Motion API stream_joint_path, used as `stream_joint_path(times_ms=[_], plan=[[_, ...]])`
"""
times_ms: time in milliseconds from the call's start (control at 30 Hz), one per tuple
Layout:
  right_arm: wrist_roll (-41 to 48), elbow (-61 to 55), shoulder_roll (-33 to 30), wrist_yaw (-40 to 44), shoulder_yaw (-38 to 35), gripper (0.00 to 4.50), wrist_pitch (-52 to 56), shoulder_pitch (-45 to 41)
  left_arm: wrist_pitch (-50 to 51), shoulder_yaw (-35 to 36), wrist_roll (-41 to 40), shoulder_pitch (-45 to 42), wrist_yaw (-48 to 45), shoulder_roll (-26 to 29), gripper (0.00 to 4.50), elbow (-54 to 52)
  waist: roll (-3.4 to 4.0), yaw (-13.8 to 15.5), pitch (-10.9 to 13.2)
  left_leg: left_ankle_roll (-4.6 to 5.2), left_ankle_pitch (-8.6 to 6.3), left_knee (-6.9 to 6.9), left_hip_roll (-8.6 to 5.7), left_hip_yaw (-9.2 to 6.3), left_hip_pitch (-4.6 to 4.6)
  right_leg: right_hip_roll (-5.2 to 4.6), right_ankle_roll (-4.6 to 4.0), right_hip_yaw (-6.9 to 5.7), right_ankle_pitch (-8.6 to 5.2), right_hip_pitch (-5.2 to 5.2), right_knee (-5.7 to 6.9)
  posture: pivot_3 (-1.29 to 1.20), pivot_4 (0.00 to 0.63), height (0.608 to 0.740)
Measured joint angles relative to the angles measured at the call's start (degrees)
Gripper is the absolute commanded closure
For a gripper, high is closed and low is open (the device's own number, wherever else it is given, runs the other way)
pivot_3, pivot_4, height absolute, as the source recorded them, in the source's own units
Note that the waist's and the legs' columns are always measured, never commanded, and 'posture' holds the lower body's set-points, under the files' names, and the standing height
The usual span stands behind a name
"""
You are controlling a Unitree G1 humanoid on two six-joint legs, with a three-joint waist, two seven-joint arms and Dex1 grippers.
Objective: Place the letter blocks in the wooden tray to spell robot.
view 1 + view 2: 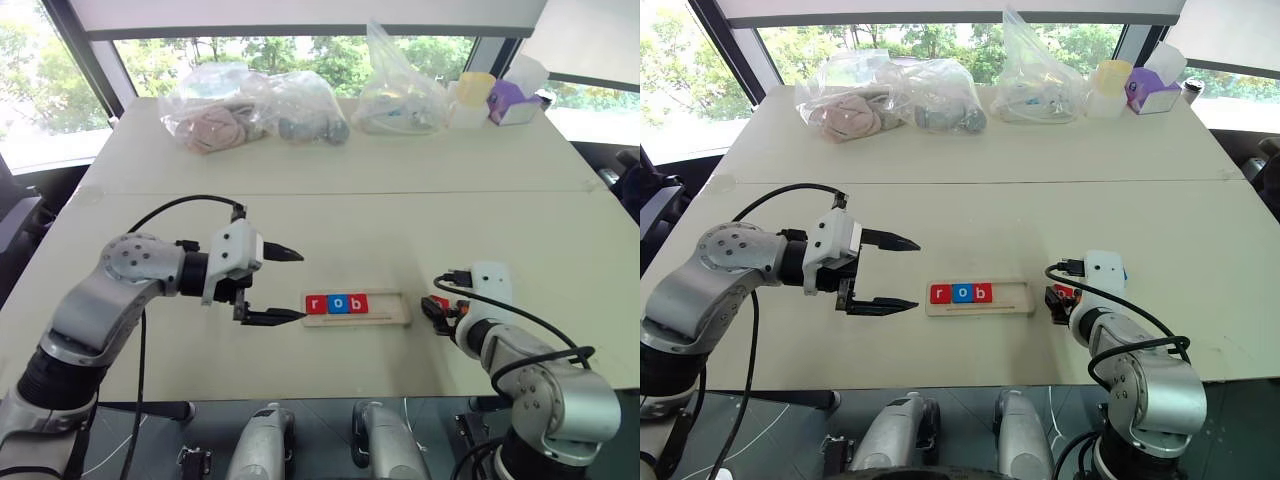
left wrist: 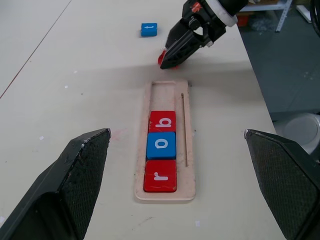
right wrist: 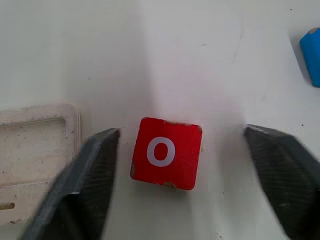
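Clear plastic bags (image 1: 250,115) are heaped at the cream table's (image 1: 350,190) far edge. The right gripper (image 3: 180,150) is spread apart around the red "o" tile (image 3: 166,152); the left gripper (image 2: 177,165) is held wide before the pale wooden tray (image 2: 165,192).

Five letter blocks counted: three in the wooden tray (image 2: 165,192), namely red r (image 2: 160,176), blue o (image 2: 161,145) and red b (image 2: 162,121), plus a red o (image 3: 166,152) and a blue block (image 2: 149,29) loose on the table (image 1: 330,210). One tray. Two grippers: left (image 1: 288,286) and right (image 2: 170,56).

blue block (image 3: 313,56) cut by frame edge, its letter unreadable
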Motion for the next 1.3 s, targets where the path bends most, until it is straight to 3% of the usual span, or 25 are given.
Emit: stream_joint_path(times_ms=[133,267,400,500,700,833,1167,1300], plan=[[3.6,-0.1,-9.5,5.7,1.6,0.03,0.0,-1.9,0.0,0.1,-0.1,1.0,-0.9,1.3,0.0,-0.4,0.05,-0.4,0.0,0.0,0.0,-0.02,-0.01,0.01,-0.04,-0.03,0.0,0.0,0.0,-0.02,-0.04,0.0,0.15,0.74],[11.7,2.3,-23.7,18.5,0.6,0.03,-0.7,-5.7,-0.6,0.1,-0.3,1.6,-2.0,1.9,0.0,-0.6,0.05,-0.7,0.1,0.01,-0.01,-0.06,0.0,-0.06,-0.04,-0.03,0.08,-0.07,-0.07,-0.01,-0.08,0.0,0.15,0.74],[17.2,9.3,-40.6,35.1,1.0,0.03,-14.4,-0.5,-1.8,0.3,-0.3,2.0,-2.3,2.2,0.0,-0.3,0.05,-0.5,0.1,0.04,-0.02,-0.15,-0.04,-0.11,-0.07,-0.03,0.12,-0.11,-0.19,0.06,-0.26,0.0,0.15,0.74],[16.4,16.6,-47.4,44.6,2.3,0.03,-29.4,3.8,-2.1,0.3,-0.2,2.1,-2.3,2.1,0.0,0.2,0.02,-0.7,0.1,0.05,-0.02,-0.14,-0.04,-0.04,-0.06,-0.02,0.15,-0.1,-0.19,0.1,-0.37,0.0,0.15,0.74],[11.4,33.7,-49.3,56.0,8.2,0.03,-56.6,4.5,-2.8,0.3,-0.2,2.2,-2.0,1.7,0.0,0.2,-0.02,-0.7,0.1,0.06,-0.02,-0.06,-0.03,0.01,-0.04,0.0,0.15,-0.08,-0.17,0.13,-0.36,0.0,0.15,0.74],[9.7,44.8,-45.7,58.6,11.4,0.03,-67.1,0.3,-2.6,0.3,-0.5,2.2,-1.2,0.6,0.0,0.5,-0.03,-0.6,0.1,0.07,-0.01,-0.02,-0.04,0.02,-0.03,0.0,0.02,-0.06,-0.07,0.14,-0.25,0.0,0.15,0.74],[8.0,52.4,-44.4,62.5,16.0,0.03,-75.5,-1.9,-1.8,0.2,-0.6,2.0,0.2,0.5,0.0,1.0,-0.03,0.2,0.1,0.07,0.0,0.08,-0.05,0.01,0.04,0.01,0.0,-0.05,-0.07,0.12,0.0,0.0,0.15,0.74],[7.6,52.8,-44.4,62.7,16.2,0.03,-76.5,-1.9,0.0,1.1,-2.8,1.0,2.5,-2.1,0.0,1.0,-0.02,0.7,0.1,0.06,0.0,0.09,-0.05,0.0,0.05,0.01,-0.02,-0.04,-0.06,0.14,0.01,0.0,0.15,0.74]])
